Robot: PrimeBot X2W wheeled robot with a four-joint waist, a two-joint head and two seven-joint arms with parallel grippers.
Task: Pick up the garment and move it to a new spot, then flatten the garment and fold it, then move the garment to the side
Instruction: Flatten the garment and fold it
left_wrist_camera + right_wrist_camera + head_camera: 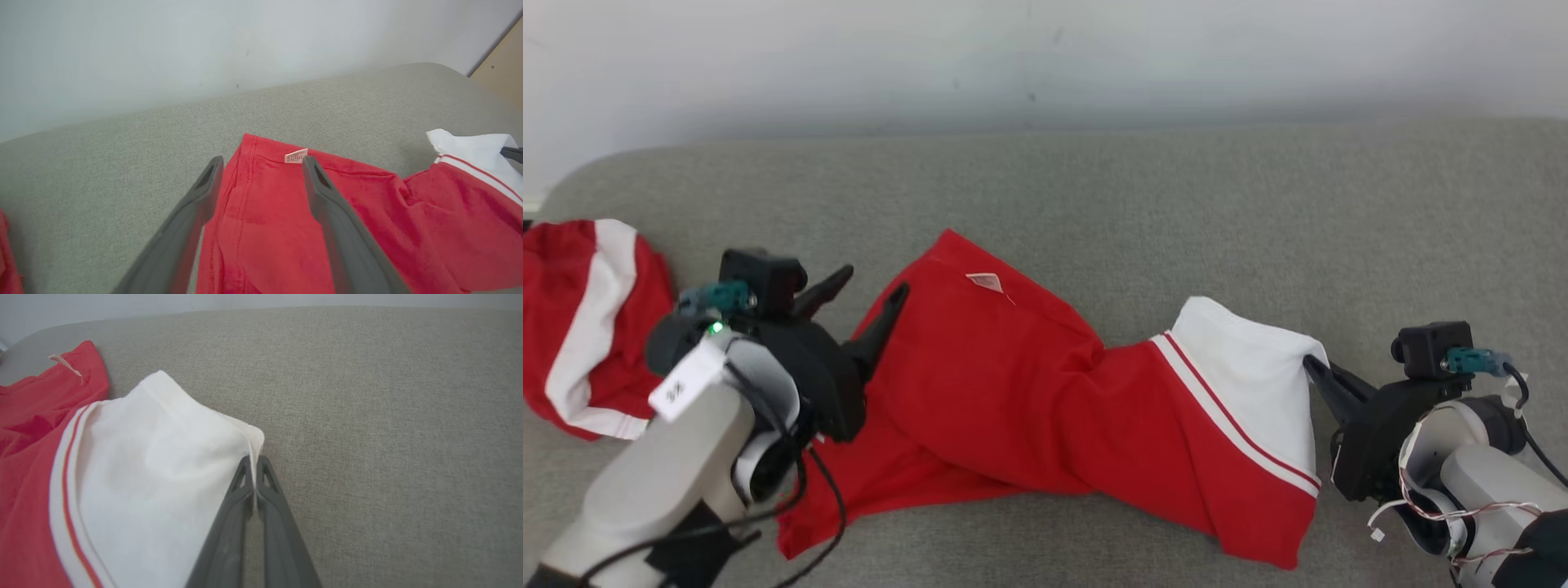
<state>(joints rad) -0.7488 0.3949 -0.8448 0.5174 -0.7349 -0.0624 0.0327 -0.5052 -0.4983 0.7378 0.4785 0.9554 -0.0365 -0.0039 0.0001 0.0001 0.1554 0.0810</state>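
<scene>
Pale left forearm (pixel 645 482) lay at 7 o'clock in the head view. Beyond it, the grey upholstered surface (pixel 1176 204) ran from side to side, and the red-and-white garment (pixel 1029 392) sprawled rumpled at its centre, red part toward 9 o'clock and white panel toward 3. A second red-and-white cloth (pixel 580 327) sat bunched at 9 o'clock, apart from the garment. The left gripper (pixel 876 279) stood with fingers spread wide astride the garment's red corner. The right gripper (pixel 1313 362), at 4 o'clock, was pressed together on the white hem — pinching it. A small label (pixel 985 282) showed near the red corner.
</scene>
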